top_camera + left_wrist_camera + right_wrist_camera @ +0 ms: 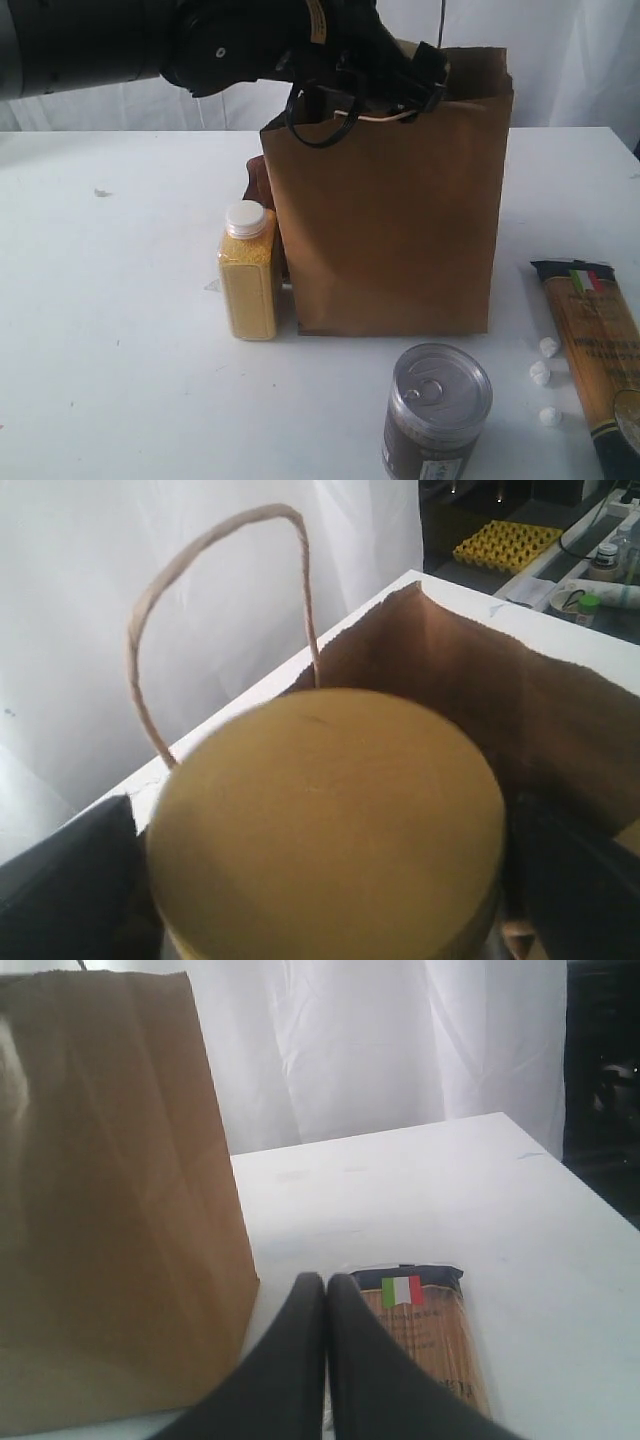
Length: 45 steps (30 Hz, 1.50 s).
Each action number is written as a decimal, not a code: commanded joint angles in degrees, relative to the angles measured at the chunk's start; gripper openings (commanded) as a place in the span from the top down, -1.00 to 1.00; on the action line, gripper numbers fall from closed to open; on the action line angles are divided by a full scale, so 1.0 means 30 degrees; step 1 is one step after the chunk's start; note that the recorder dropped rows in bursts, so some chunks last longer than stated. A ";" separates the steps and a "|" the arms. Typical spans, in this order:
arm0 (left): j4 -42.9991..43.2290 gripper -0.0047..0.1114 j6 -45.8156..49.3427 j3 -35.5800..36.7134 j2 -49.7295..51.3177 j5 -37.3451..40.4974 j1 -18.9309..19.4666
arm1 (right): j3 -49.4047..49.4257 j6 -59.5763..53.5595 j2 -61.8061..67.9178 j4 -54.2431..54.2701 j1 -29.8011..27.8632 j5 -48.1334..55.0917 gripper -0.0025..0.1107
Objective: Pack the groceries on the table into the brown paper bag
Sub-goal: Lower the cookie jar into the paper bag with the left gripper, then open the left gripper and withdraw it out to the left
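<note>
Two grippers are accounted for. The left gripper (388, 95) is stationed at the mouth of the brown paper bag (390, 240). Its fingers (60, 880) are spread wide around the yellow-lidded jar (325, 820), which is lodged between them and judged held, since nothing beneath is seen to bear it. The placement is read as readiness for lowering into the bag. The right gripper (326, 1288) is pressed shut and empty, low over the table (400, 1190). The spaghetti packet (425, 1340) lies just beyond its fingertips, with the bag beside them.

Brn bag (390, 220), ylw-lid jar (325, 820), wht table (100, 350).
</note>
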 commanded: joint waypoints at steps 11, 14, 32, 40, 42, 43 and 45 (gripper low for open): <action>-0.1348 -0.89 -0.0241 -0.0186 -0.0271 0.2288 -0.0100 | -0.0044 0.0068 -0.0043 0.0024 0.0054 -0.0042 0.96; -0.1348 -0.89 -0.0241 -0.0186 -0.0271 0.2031 -0.0100 | -0.0044 0.0068 -0.0043 0.0024 0.0054 -0.0042 0.96; -0.1427 -0.89 -0.0734 -0.0220 -0.3648 0.0382 -0.0100 | -0.0044 0.0068 -0.0043 0.0024 0.0054 -0.0042 0.96; -0.1427 -0.89 -0.0384 -0.0220 -0.6699 0.3006 -0.0100 | -0.0044 0.0068 -0.0043 0.0024 0.0054 -0.0042 0.96; -0.1427 -0.89 -0.0235 -0.0220 -0.7516 0.5007 -0.0100 | -0.0044 0.0068 -0.0043 0.0024 0.0054 -0.0042 0.96; -0.1427 -0.89 0.0068 -0.0220 -0.7771 0.5757 -0.0100 | -0.0044 0.0068 -0.0043 0.0024 0.0054 -0.0042 0.96; -0.1427 -0.89 0.1123 -0.0220 -0.8512 0.7886 -0.0100 | -0.0044 0.0068 -0.0043 0.0024 0.0054 -0.0042 0.96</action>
